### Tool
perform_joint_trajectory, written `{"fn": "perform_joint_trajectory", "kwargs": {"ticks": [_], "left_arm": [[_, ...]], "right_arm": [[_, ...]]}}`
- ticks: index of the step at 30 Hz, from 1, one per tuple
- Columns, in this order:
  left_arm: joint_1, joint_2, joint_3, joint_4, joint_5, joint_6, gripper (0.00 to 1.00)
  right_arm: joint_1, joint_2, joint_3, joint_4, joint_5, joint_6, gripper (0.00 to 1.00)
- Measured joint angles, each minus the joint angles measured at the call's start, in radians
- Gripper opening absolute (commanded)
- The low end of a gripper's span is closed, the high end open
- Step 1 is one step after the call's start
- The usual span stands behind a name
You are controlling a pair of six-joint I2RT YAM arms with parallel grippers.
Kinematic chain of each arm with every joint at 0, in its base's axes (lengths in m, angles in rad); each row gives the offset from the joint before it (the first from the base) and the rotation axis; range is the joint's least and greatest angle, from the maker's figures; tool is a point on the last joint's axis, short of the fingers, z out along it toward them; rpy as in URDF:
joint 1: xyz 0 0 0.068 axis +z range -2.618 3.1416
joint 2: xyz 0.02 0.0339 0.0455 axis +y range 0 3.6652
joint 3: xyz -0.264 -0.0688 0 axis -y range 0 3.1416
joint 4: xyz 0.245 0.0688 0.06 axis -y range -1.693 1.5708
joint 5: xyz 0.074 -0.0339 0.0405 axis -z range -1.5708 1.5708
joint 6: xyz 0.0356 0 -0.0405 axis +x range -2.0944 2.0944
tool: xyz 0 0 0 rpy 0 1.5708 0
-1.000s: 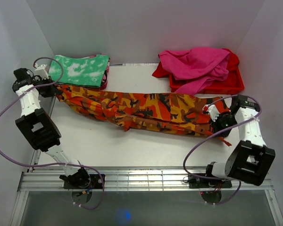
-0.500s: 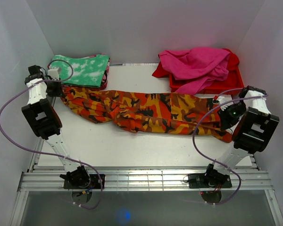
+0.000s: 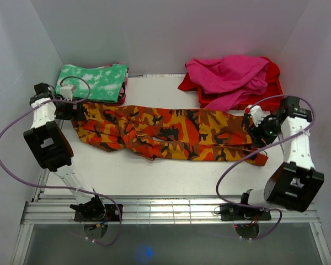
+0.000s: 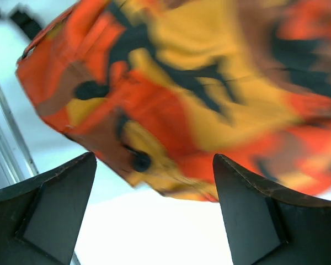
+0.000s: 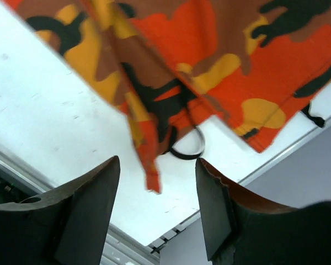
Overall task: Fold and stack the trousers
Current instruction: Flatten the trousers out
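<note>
Trousers (image 3: 171,132) lie stretched along the bench (image 3: 154,176), not yet folded; left hand (image 4: 154,159) and right hand (image 5: 157,163) both spread, pinching nothing. Folding and stacking are left.

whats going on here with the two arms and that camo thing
Two robot arms are working on the camouflage trousers, which lie stretched lengthwise across the table, wrinkled and not yet folded. The left hand is at their left end and the right hand at their right end. Both hands are open and neither grips the cloth. At the back of the table are a folded green-and-white cloth and a heap of magenta and red garments.
</note>
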Motion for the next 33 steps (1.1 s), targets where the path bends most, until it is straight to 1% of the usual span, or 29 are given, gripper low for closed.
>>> {"fn": "perform_joint_trajectory", "kwargs": {"ticks": [3,5,6,7,8,10,12,13,16,18,20,21,22,24,25,26,28,33], "left_arm": [[-0.012,-0.137,-0.048,-0.013,0.108,0.056,0.98],[-0.040,-0.267,-0.107,-0.008,0.190,0.125,0.98],[-0.063,-0.346,-0.155,-0.003,0.227,0.169,0.98],[-0.092,-0.413,-0.198,-0.004,0.256,0.207,0.98],[-0.148,-0.506,-0.261,-0.003,0.287,0.264,0.98],[-0.268,-0.629,-0.359,0.016,0.305,0.343,0.97],[-0.446,-0.713,-0.459,0.034,0.289,0.412,0.96],[-0.542,-0.732,-0.505,0.051,0.269,0.439,0.96],[-0.761,-0.716,-0.606,0.103,0.174,0.497,0.95],[-0.858,-0.682,-0.645,0.130,0.099,0.528,0.95],[-0.927,-0.643,-0.653,0.145,0.032,0.560,0.94],[-0.954,-0.624,-0.653,0.159,0.005,0.578,0.94],[-0.984,-0.606,-0.653,0.171,-0.020,0.601,0.94],[-1.027,-0.576,-0.656,0.192,-0.070,0.645,0.91],[-1.046,-0.564,-0.661,0.202,-0.091,0.668,0.90],[-1.065,-0.557,-0.670,0.212,-0.111,0.695,0.87],[-1.094,-0.554,-0.708,0.232,-0.147,0.756,0.84],[-1.134,-0.571,-0.834,0.262,-0.194,0.924,0.80]], "right_arm": [[0.054,-0.185,-0.156,-0.008,0.010,-0.038,0.61],[0.091,-0.261,-0.265,0.007,0.024,-0.054,0.62],[0.097,-0.277,-0.312,0.010,0.037,-0.057,0.64],[0.101,-0.281,-0.357,0.015,0.050,-0.060,0.69],[0.102,-0.276,-0.396,0.031,0.064,-0.060,0.72],[0.102,-0.245,-0.450,0.069,0.092,-0.054,0.77],[0.102,-0.200,-0.468,0.117,0.114,-0.048,0.77],[0.102,-0.172,-0.468,0.144,0.123,-0.045,0.76],[0.102,-0.086,-0.465,0.224,0.135,-0.018,0.70],[0.102,-0.034,-0.456,0.256,0.137,0.006,0.66],[0.102,0.023,-0.443,0.296,0.139,0.029,0.60],[0.102,0.046,-0.438,0.311,0.141,0.039,0.54],[0.102,0.067,-0.432,0.322,0.143,0.049,0.50],[0.102,0.096,-0.409,0.332,0.148,0.067,0.46],[0.102,0.109,-0.397,0.336,0.148,0.079,0.41],[0.102,0.121,-0.386,0.338,0.147,0.084,0.39],[0.101,0.142,-0.365,0.338,0.147,0.101,0.34],[0.101,0.180,-0.319,0.335,0.127,0.124,0.33]]}}
